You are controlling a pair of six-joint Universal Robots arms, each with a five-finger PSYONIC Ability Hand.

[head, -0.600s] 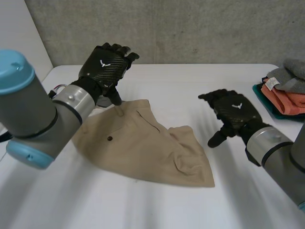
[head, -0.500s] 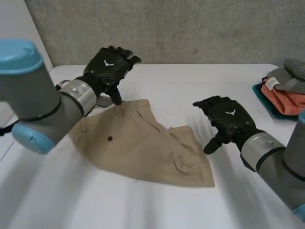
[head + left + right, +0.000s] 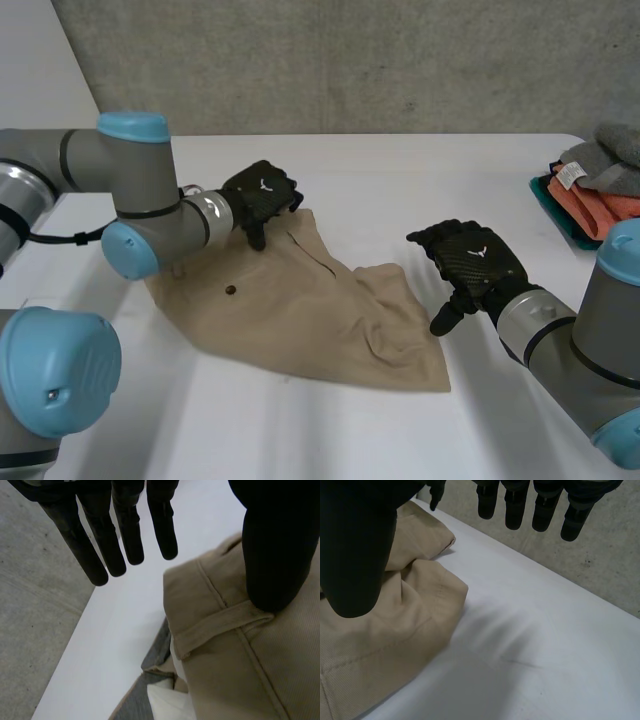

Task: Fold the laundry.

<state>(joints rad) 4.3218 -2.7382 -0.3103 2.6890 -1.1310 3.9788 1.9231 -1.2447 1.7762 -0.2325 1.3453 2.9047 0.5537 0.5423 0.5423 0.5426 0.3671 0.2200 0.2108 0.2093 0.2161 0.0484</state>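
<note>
Head view: tan shorts [image 3: 300, 310] lie crumpled on the white table [image 3: 400, 170], left of centre. They are plain woven cloth with a dark button [image 3: 231, 291], a slanted pocket slit and puckered folds near the leg hems. Their long axis runs on a diagonal, with the waistband at the far left and the legs pointing to the near right, where they end in a blunt corner.

The left hand [image 3: 262, 190] sits at the waistband's far corner. In its wrist view the fingers [image 3: 100, 540] are straight and slightly spread over bare table past the edge, while the thumb tip rests on the waistband by a belt loop [image 3: 220, 627] — nothing is pinched.

The right hand [image 3: 475, 265] is just beside the leg hems, fingers straight and apart, thumb above the cloth's edge; whether it touches I cannot tell. A stack of folded clothes [image 3: 600, 190] sits at the table's far right.
</note>
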